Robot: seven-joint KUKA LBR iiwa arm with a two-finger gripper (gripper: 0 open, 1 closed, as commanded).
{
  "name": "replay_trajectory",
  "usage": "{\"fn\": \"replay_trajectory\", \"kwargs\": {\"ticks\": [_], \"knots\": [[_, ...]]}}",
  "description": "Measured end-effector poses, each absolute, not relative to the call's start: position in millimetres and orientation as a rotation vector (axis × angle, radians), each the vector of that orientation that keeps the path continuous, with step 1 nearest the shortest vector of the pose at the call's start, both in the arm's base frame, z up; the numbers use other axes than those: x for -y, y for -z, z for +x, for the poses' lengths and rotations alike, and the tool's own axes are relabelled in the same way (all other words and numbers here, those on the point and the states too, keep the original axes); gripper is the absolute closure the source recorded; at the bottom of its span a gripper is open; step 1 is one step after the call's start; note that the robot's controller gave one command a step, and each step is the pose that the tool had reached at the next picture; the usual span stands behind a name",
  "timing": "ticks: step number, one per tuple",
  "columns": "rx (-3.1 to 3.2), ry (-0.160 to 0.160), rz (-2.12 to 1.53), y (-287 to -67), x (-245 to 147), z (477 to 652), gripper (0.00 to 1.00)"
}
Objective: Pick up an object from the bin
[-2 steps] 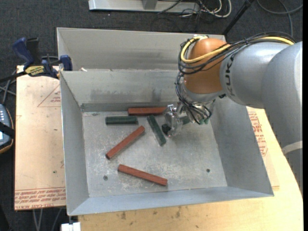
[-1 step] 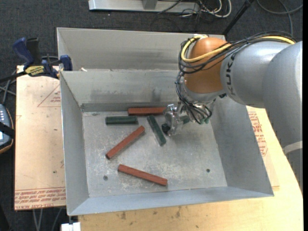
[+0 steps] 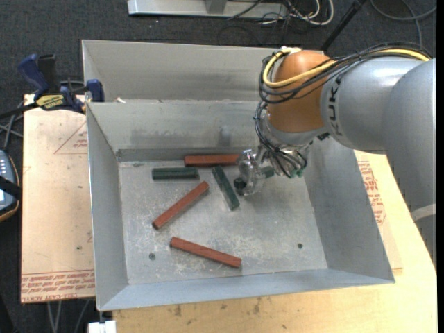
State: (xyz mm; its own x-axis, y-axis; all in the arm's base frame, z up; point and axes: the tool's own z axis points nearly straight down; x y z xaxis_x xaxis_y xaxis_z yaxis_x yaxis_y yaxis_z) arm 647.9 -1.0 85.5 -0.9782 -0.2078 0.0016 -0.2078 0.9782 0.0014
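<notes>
Three red-brown bars (image 3: 180,205) and two dark green bars (image 3: 225,188) lie in the bin (image 3: 104,207); the hand (image 3: 248,177), grip impossible to tell, is at one o'clock.

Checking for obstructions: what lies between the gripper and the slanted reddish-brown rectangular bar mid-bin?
In the camera view, one slanted dark green rectangular bar lies between the gripper and the reddish-brown bar, close beside the gripper.

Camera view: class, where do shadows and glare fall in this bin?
In the camera view, light is soft: a dim shadow lines the bin under its far wall, the gripper darkens the floor beside a dark green stick, the orange wrist cover shows mild sheen.
</notes>
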Motion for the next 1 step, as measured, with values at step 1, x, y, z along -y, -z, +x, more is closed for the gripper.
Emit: {"fn": "replay_trajectory", "kwargs": {"ticks": [1], "knots": [[3.122, 0.002, 0.328, -103.4, 0.8, 647.5, 1.00]]}}
